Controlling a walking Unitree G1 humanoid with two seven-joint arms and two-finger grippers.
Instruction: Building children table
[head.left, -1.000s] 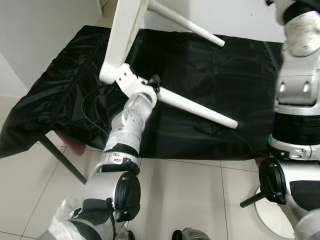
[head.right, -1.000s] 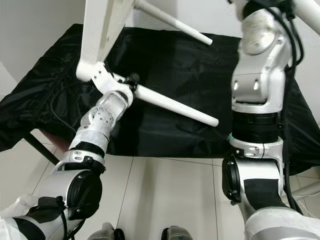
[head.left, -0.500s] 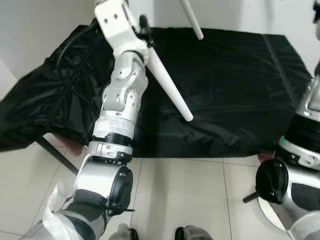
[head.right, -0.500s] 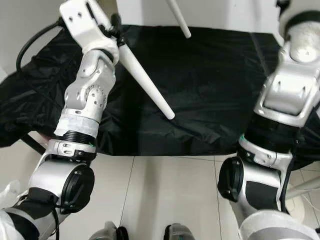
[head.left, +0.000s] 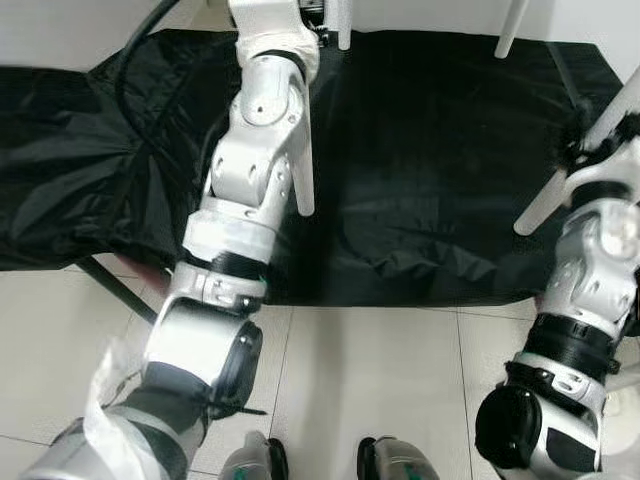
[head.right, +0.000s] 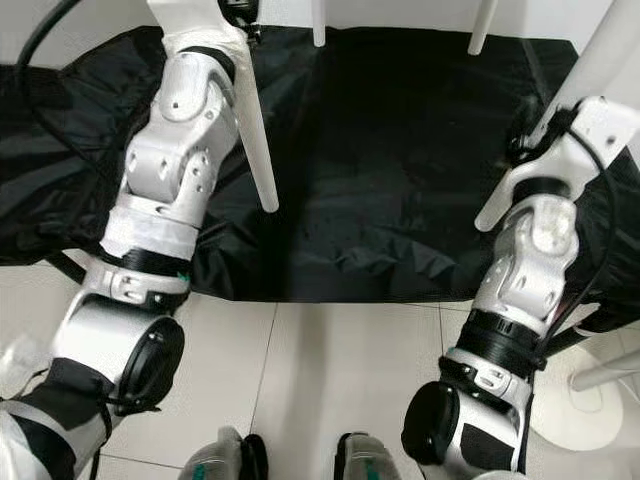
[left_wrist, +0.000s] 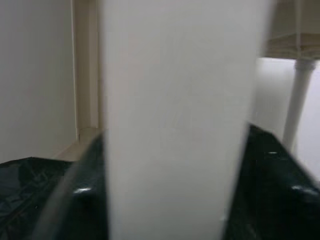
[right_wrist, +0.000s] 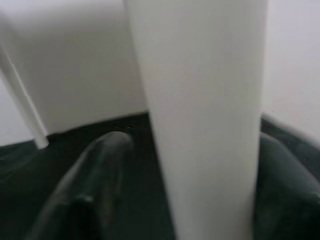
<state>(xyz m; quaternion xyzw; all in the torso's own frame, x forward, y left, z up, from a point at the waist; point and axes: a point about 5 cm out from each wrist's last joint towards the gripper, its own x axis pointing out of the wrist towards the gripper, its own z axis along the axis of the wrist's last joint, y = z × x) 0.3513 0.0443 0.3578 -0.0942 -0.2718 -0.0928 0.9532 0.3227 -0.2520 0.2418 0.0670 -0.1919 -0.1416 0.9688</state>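
Note:
The white children's table is held above the black cloth (head.left: 430, 170), its legs pointing down. My left gripper (head.right: 240, 15) is shut on the near left leg (head.left: 303, 170), which hangs beside my left forearm. In the left wrist view that leg (left_wrist: 175, 120) sits between both black fingers (left_wrist: 75, 200). My right gripper (head.right: 527, 140) is shut on the near right leg (head.right: 492, 212), which slants down to the cloth's right edge. The right wrist view has this leg (right_wrist: 205, 125) between the fingers (right_wrist: 95, 190). Two far legs (head.left: 343, 30) (head.left: 506, 38) hang at the back. The tabletop's underside shows at the upper right of the left wrist view.
The black cloth covers a low bench on dark metal legs (head.left: 115, 295), standing against a white wall. Beige floor tiles (head.left: 380, 380) lie in front of it, with my feet (head.left: 400, 465) at the lower edge. A white round base (head.right: 590, 400) sits on the floor at the right.
The white table has swung from lying tilted to upright, legs now pointing down. Both arms have moved with it, and my right gripper has come into view on the near right leg.

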